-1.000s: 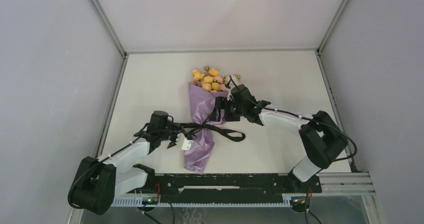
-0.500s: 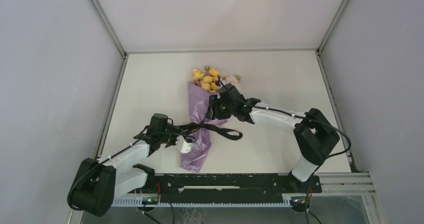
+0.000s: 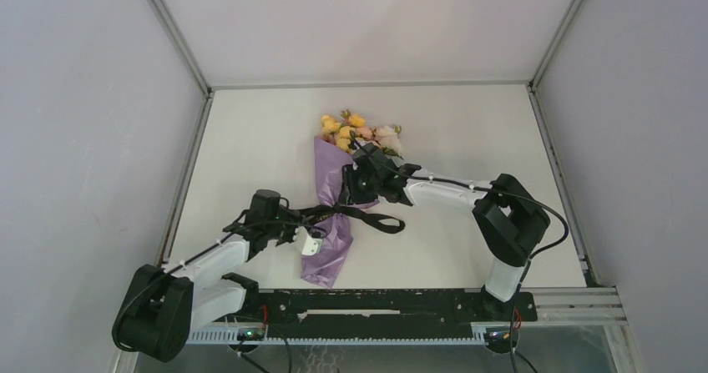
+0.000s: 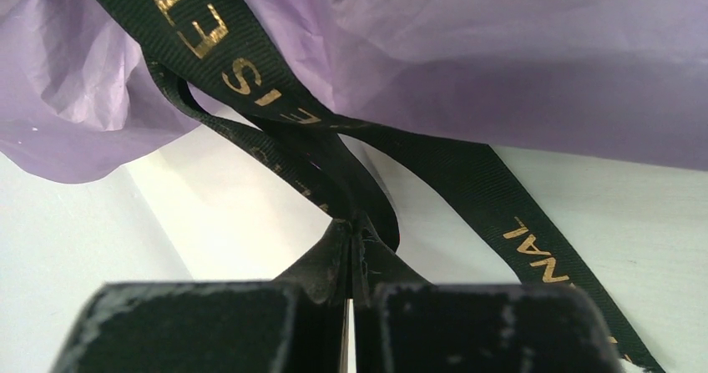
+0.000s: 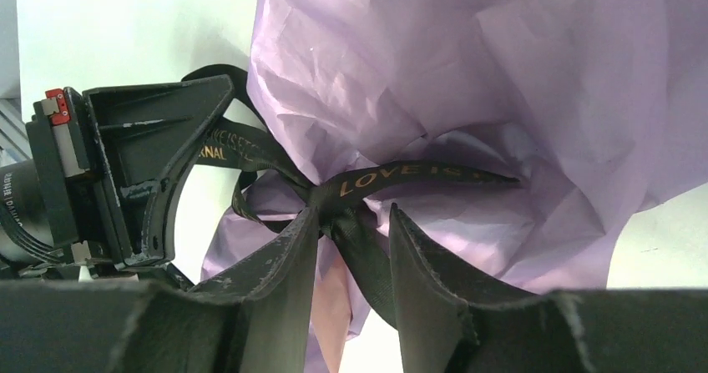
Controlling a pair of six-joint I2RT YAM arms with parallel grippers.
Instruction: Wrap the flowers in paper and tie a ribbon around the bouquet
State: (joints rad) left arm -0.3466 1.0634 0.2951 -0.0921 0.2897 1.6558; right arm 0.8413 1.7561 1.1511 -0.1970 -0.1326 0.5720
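Lilac paper (image 5: 501, 73); black ribbon (image 4: 467, 181), gold lettering; yellow, perhaps pinkish blooms (image 3: 348, 132).

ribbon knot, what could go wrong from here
1. The right gripper straddles the ribbon at the knot, with the paper right behind it. Closing there might pinch and tear paper along with the ribbon.
2. The left gripper is shut on one ribbon tail. A hard pull may drag the bouquet sideways rather than tighten the knot, or the tail may slip free.

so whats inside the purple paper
Yellow and pale pink blooms poke out at the wide far end of the paper. The stems are covered by the wrap and cannot be seen. The black ribbon cinches its middle.
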